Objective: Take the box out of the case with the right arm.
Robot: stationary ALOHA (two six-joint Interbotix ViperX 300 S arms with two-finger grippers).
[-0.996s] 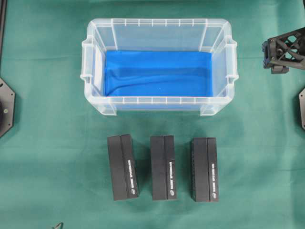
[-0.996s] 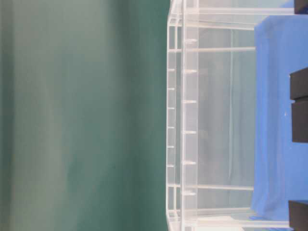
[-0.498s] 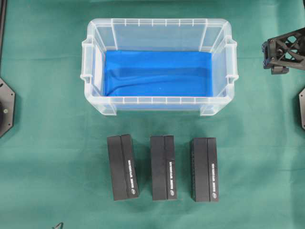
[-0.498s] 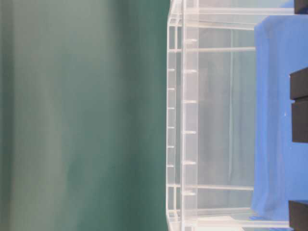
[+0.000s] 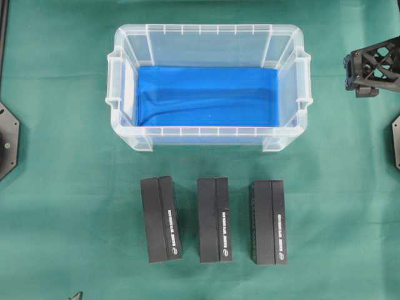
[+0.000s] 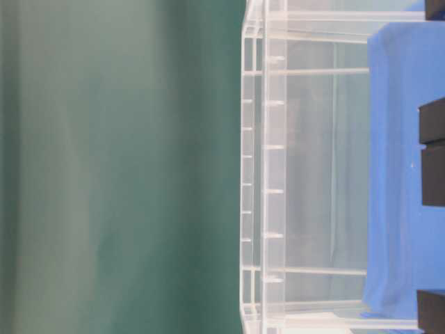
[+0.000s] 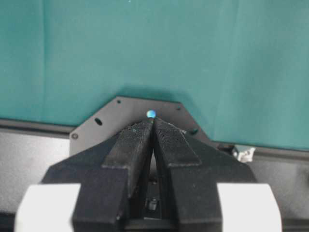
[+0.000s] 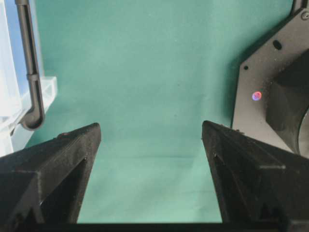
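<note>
The clear plastic case (image 5: 206, 29) stands at the back middle of the green cloth, holding only its blue sheet (image 5: 206, 97). Three black boxes (image 5: 160, 218) (image 5: 214, 219) (image 5: 268, 222) lie side by side on the cloth in front of the case. My right gripper (image 5: 361, 74) hovers just right of the case, outside it. In the right wrist view the right gripper (image 8: 150, 130) is open over bare cloth, with the case's edge (image 8: 9, 96) at the far left. In the left wrist view my left gripper (image 7: 152, 121) is shut on nothing, over its base plate (image 7: 111, 113).
Black arm base plates sit at the left edge (image 5: 7, 140) and right edge (image 5: 395, 140) of the cloth. A thin black hooked rod (image 8: 30, 63) hangs beside the case in the right wrist view. The table-level view shows the case wall (image 6: 271, 167) and box ends (image 6: 432, 174).
</note>
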